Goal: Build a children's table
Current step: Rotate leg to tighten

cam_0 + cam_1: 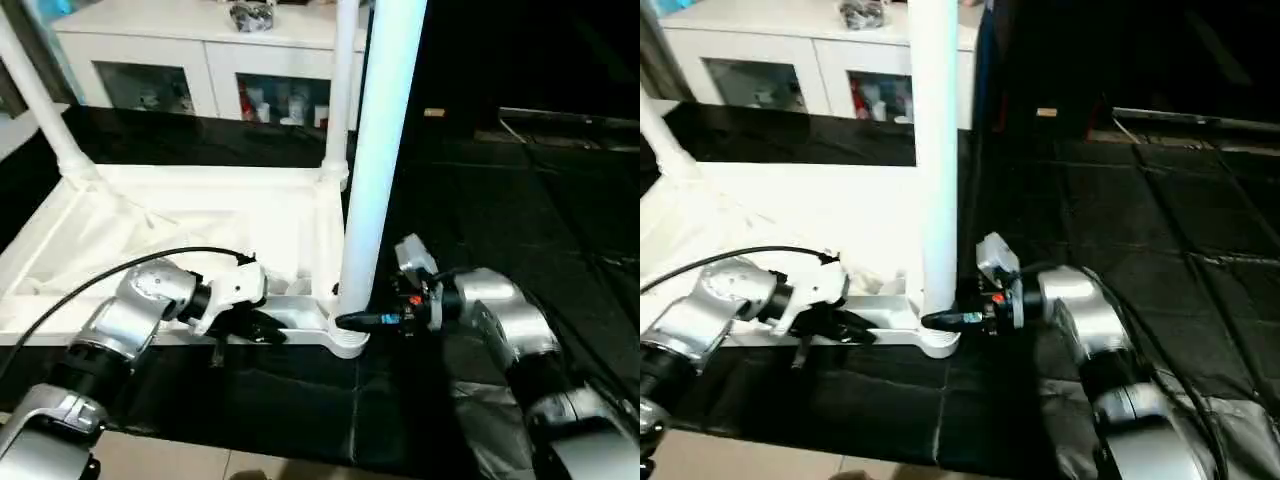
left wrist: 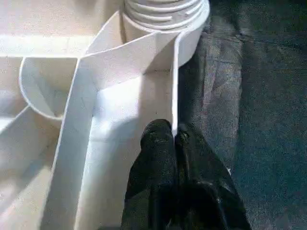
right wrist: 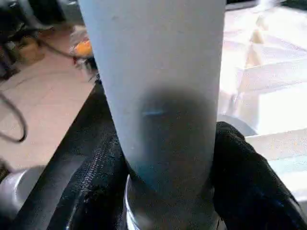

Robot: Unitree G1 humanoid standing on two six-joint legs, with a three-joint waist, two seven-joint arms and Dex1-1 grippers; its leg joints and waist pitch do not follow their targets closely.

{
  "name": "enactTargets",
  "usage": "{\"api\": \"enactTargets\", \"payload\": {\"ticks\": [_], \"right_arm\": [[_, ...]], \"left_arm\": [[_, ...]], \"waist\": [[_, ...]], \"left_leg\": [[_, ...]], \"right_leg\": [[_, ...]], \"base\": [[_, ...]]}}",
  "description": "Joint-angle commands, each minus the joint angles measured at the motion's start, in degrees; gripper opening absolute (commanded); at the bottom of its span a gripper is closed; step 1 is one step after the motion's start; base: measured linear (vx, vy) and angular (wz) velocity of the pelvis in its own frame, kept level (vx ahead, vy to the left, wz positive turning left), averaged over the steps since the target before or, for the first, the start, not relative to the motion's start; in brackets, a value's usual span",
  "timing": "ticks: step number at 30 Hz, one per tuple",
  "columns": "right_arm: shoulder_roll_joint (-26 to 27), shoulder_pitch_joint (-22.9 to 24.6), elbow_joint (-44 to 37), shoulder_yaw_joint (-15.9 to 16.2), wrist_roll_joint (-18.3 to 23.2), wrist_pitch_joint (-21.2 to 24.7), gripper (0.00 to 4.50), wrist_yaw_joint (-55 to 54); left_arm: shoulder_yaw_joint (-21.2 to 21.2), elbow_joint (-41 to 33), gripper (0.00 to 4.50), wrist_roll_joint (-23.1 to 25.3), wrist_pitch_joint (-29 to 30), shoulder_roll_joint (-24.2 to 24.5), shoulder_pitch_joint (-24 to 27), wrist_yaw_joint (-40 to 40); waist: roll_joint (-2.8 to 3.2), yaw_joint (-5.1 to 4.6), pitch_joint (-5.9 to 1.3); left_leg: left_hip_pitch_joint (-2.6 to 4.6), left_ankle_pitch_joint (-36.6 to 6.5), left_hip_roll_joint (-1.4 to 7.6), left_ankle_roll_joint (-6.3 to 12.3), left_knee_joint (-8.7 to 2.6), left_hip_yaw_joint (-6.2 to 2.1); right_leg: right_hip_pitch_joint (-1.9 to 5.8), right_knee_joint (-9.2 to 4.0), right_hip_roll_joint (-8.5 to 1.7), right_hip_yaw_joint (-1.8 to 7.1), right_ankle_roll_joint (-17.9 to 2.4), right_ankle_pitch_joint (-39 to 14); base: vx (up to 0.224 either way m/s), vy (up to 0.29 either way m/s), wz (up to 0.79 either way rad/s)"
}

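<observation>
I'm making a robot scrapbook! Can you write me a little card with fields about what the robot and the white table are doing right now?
Table top: upside down on a black mat, ribs facing up
Near corner leg: standing upright in its socket
Other legs: two more standing at the far corners
Right gripper: fingers on both sides of the near leg's base
Left gripper: shut on the table top's near edge wall
Behind: white cabinet with glass doors

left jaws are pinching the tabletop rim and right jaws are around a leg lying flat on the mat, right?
One thing is wrong: the leg isn't lying flat. It stands upright in the near corner socket, as the left eye view shows. The rest holds: the left gripper pinches the tabletop rim, and the right gripper has its jaws around that leg.
</observation>
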Motion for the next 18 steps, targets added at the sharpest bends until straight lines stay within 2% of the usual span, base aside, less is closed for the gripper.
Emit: {"api": "enactTargets", "payload": {"ticks": [1, 2, 3, 4, 6, 7, 8, 12, 13, 14, 15, 18], "right_arm": [[3.76, 2.41, 0.95, -0.77, 0.11, 1.91, 2.12, -8.91], [4.27, 2.55, 1.13, -1.14, -0.02, 1.97, 2.12, -10.47], [5.49, 2.84, 1.59, -2.05, -0.31, 2.21, 2.12, -14.18], [6.22, 2.92, 1.66, -2.56, -0.37, 2.81, 2.11, -16.35], [7.87, 2.76, 2.01, -3.63, -0.14, 3.36, 2.11, -20.12], [10.90, 2.14, 2.84, -5.33, -0.19, 5.09, 2.11, -27.76], [12.80, 1.10, 4.33, -6.50, 0.01, 4.92, 2.11, -32.10], [16.79, -3.09, 10.15, -9.53, 0.28, 5.00, 2.11, -44.16], [18.39, -5.85, 13.72, -11.65, 0.96, 5.22, 2.11, -50.82], [18.99, -6.88, 14.88, -12.62, 1.68, 5.30, 2.11, -52.43], [19.60, -7.69, 15.65, -13.56, 2.62, 5.31, 2.11, -53.15], [19.74, -7.43, 15.08, -12.45, 0.72, 4.25, 2.11, -52.13]], "left_arm": [[2.00, 0.87, 0.00, 0.80, 5.62, -3.50, -2.32, 9.47], [2.35, 0.73, 0.00, 0.68, 6.58, -4.09, -2.61, 10.47], [3.20, 0.42, 0.00, 0.38, 8.91, -5.54, -3.35, 12.92], [3.61, 0.51, 0.00, 0.38, 10.04, -6.37, -3.92, 14.44], [4.41, 0.50, 0.00, 0.32, 12.20, -7.90, -4.92, 17.22], [5.84, 0.92, 0.00, 0.38, 15.66, -10.70, -6.86, 22.38], [6.59, 1.05, 0.00, 0.16, 17.44, -12.29, -7.86, 24.77], [7.86, 1.27, 0.00, 0.51, 20.23, -15.82, -9.86, 30.24], [7.83, 1.50, 0.00, 1.30, 20.92, -17.21, -10.50, 32.43], [7.58, 1.74, 0.00, 1.65, 20.94, -17.51, -10.71, 32.77], [7.22, 1.93, 0.00, 2.04, 20.81, -17.63, -10.80, 32.83], [6.30, 1.31, 0.00, 2.86, 20.85, -16.81, -9.93, 31.96]], "waist": [[0.48, -0.48, -2.90], [0.44, -0.64, -2.60], [0.24, -0.99, -2.57], [0.10, -1.22, -2.61], [0.13, -1.63, -2.66], [0.08, -1.97, -2.70], [0.15, -2.36, -2.82], [0.25, -3.79, -3.13], [0.24, -3.86, -3.22], [0.04, -4.03, -3.25], [0.02, -4.15, -3.53], [0.00, -3.96, -3.82]], "left_leg": [[0.99, -13.52, 3.32, 0.50, -4.52, -1.11], [1.49, -15.87, 3.02, -0.16, -4.57, -1.36], [1.32, -15.96, 3.05, -0.52, -4.83, -1.58], [1.47, -16.16, 3.00, -0.56, -4.87, -1.68], [1.23, -15.90, 3.06, -0.55, -5.06, -1.77], [1.26, -15.62, 3.07, -0.70, -5.08, -1.80], [1.35, -15.46, 3.02, -0.84, -5.05, -1.86], [0.20, -12.70, 2.85, -0.51, -5.09, -1.97], [0.03, -12.06, 2.83, -0.33, -5.05, -1.99], [0.03, -11.44, 2.85, -0.23, -5.06, -1.93], [0.23, -9.68, 2.58, 0.22, -4.64, -1.65], [-0.02, -5.09, 2.57, 2.10, -4.28, -1.35]], "right_leg": [[2.32, -5.62, -6.13, 3.93, -9.72, -18.91], [2.28, -6.47, -6.52, 3.81, -8.24, -25.41], [2.52, -6.65, -6.56, 3.72, -6.91, -28.58], [2.44, -6.95, -6.55, 3.66, -5.95, -29.99], [2.59, -6.90, -6.46, 3.64, -5.72, -29.20], [2.46, -6.78, -6.39, 3.63, -5.91, -28.03], [2.44, -6.78, -6.45, 3.55, -6.45, -26.76], [3.12, -6.10, -6.32, 3.42, -8.00, -20.54], [3.30, -6.01, -6.34, 3.43, -8.12, -19.61], [3.24, -5.92, -6.30, 3.45, -8.42, -18.69], [3.11, -5.79, -6.24, 3.67, -9.31, -15.55], [3.30, -4.85, -6.03, 3.79, -11.21, -6.66]], "base": [[0.000, 0.000, 0.00], [0.000, 0.000, 0.00], [0.000, 0.000, 0.00], [0.000, 0.000, 0.00], [0.000, 0.000, 0.00], [0.000, 0.000, 0.00], [0.000, 0.000, 0.00], [0.000, 0.000, 0.00], [0.000, 0.000, 0.00], [0.000, 0.000, 0.00], [0.000, 0.000, 0.00], [0.039, -0.009, 0.01]]}}
